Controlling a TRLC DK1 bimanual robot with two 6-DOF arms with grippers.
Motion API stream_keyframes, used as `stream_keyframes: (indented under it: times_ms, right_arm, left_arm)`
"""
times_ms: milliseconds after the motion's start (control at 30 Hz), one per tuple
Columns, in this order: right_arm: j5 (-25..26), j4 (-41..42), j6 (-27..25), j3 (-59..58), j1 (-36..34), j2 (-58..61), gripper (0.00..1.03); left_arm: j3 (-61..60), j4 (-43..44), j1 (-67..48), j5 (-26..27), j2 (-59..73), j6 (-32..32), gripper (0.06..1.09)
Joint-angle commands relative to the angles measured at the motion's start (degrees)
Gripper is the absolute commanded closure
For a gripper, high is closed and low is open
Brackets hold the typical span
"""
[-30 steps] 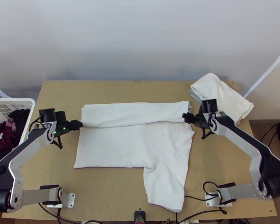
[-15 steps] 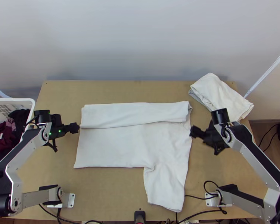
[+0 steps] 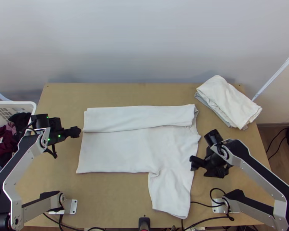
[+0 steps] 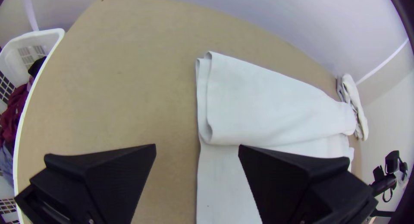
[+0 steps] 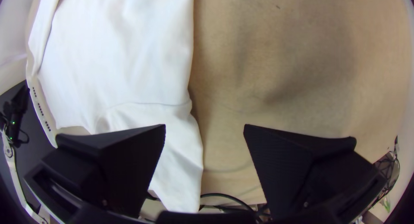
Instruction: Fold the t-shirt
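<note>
- The left gripper [image 3: 66, 143] had its two flat black fingers [image 4: 108, 181] spread wide apart, with nothing held between them. It stood just beside the left end of the t-shirt, and in its wrist view one finger lay over the cloth and the other over bare wood.
- The right gripper [image 3: 203, 168] was also parted and empty, at the shirt's right side. From above, one fingertip overlapped the cloth's edge; whether it touched could not be told.
- Between the two grippers, the white t-shirt [image 3: 117, 150] lay spread on the middle of the table, its body running left to right.
- Its far side was folded over once toward the near side, making a long strip [image 3: 140, 117] across the top of the shirt.
- At the right, a sleeve [image 3: 171, 196] stretched toward the near edge of the light wooden table [image 3: 106, 196].
- A folded pile of pale cloth [image 3: 225, 98] sat at the far right corner.
- Past the left edge stood a white basket [image 3: 29, 106] with dark and maroon clothes [image 3: 2, 142] in it.
- Black cables [image 3: 202, 204] curled near the right arm's base.
</note>
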Motion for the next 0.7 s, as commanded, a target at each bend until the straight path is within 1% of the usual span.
stream_keyframes:
  times_ms: [0,33,67,267,367,467,500,600,633,667]
  right_arm:
    - [-0.8,1.0,0.9,-1.7,1.1,0.2,0.34]
    - [-0.8,1.7,0.9,-1.7,1.3,0.5,0.42]
    - [-0.8,2.4,1.0,-1.9,1.3,0.7,0.46]
    - [-0.9,5.2,0.8,-3.6,3.8,2.3,0.47]
    - [-1.0,6.7,1.0,-4.0,5.2,3.4,0.51]
    - [-1.2,7.5,1.0,-4.3,7.0,4.3,0.51]
    - [-1.2,7.8,0.9,-4.5,7.5,4.5,0.54]
    - [-1.0,9.6,0.1,-4.7,8.7,4.5,0.97]
    - [-0.9,9.7,-0.5,-4.9,8.8,4.2,1.00]
    - [-0.8,9.7,-0.9,-5.1,9.1,4.0,1.00]
  left_arm:
    - [-1.1,-0.9,0.2,0.8,-1.8,1.6,0.15]
    - [-1.3,-0.9,0.2,0.8,-2.0,1.6,0.15]
    - [-1.4,-1.2,0.2,0.8,-2.2,1.7,0.15]
    - [-1.5,-3.1,0.2,0.8,-3.5,3.1,0.15]
    - [-1.5,-3.9,0.2,0.8,-3.6,3.9,0.15]
    - [-1.4,-4.2,0.2,0.8,-3.7,4.1,0.15]
    - [-1.4,-4.3,0.2,0.8,-3.7,4.2,0.15]
    - [-1.2,-5.1,0.2,0.8,-3.7,5.2,0.15]
    - [-1.1,-5.9,0.2,0.8,-3.7,5.7,0.15]
    - [-1.1,-6.9,0.1,0.8,-3.7,6.8,0.15]
